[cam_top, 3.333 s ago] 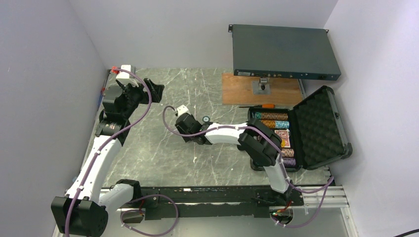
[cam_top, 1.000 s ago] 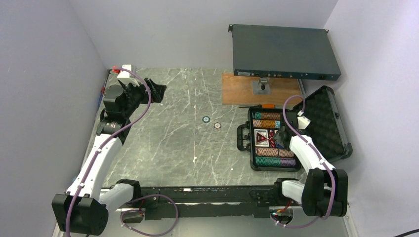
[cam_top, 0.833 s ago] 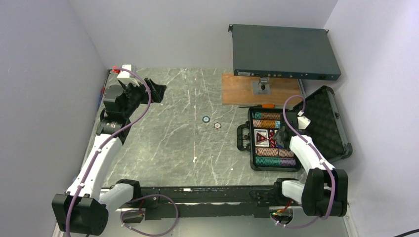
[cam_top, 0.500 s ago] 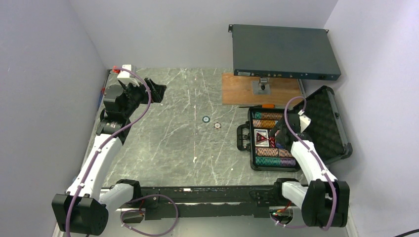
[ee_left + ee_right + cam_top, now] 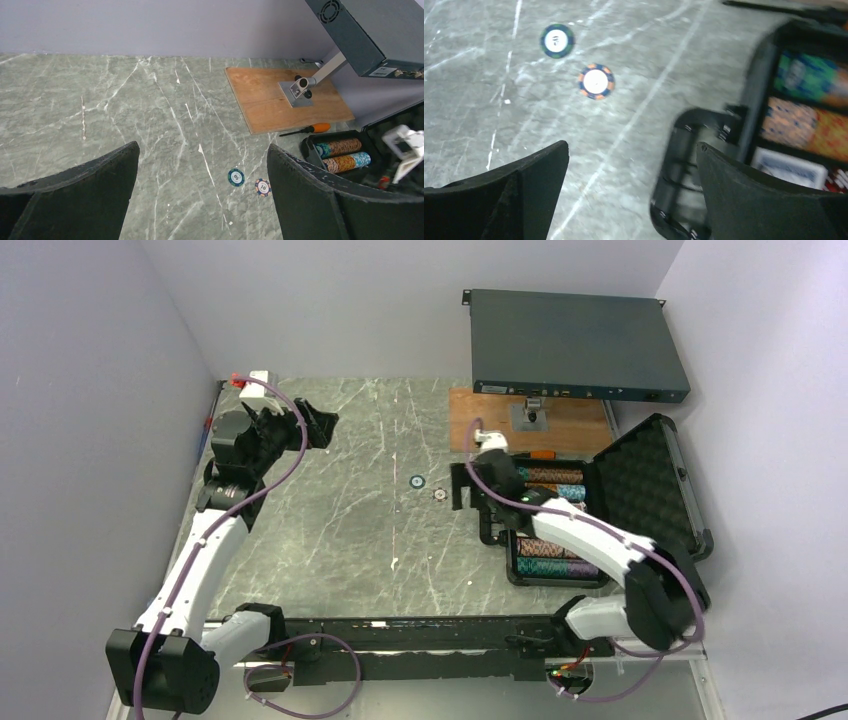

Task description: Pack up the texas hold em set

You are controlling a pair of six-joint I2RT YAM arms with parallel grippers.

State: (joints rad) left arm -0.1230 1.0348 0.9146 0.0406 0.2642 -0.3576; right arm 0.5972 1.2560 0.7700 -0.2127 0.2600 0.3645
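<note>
Lying at the right side of the surface [image 5: 350, 540], the black case [image 5: 640, 500] is open, its foam-lined lid tilted back toward the right. Rows of striped chips [image 5: 550, 477] fill the slots at its far end and more fill the near end. In the blurred right wrist view, a card deck [image 5: 791, 170] sits between them. The handle [image 5: 487, 530] sticks out on the case's left side.

Two loose chips lie flat on the surface, well left of the case: a blue-green chip [image 5: 417, 481], and an orange chip [image 5: 439, 494] just beside it on the nearer right.

The right pincer [image 5: 458, 488] is above the surface between the orange chip and the handle, spread wide and holding nothing. The left pincer [image 5: 318, 425] is raised at the far left, well apart from the chips, also spread wide and empty.

Beyond the case lies a wooden board [image 5: 500, 425], with a screwdriver [image 5: 312, 128] at its near edge. A dark flat box [image 5: 575, 345] is propped above the board
</note>
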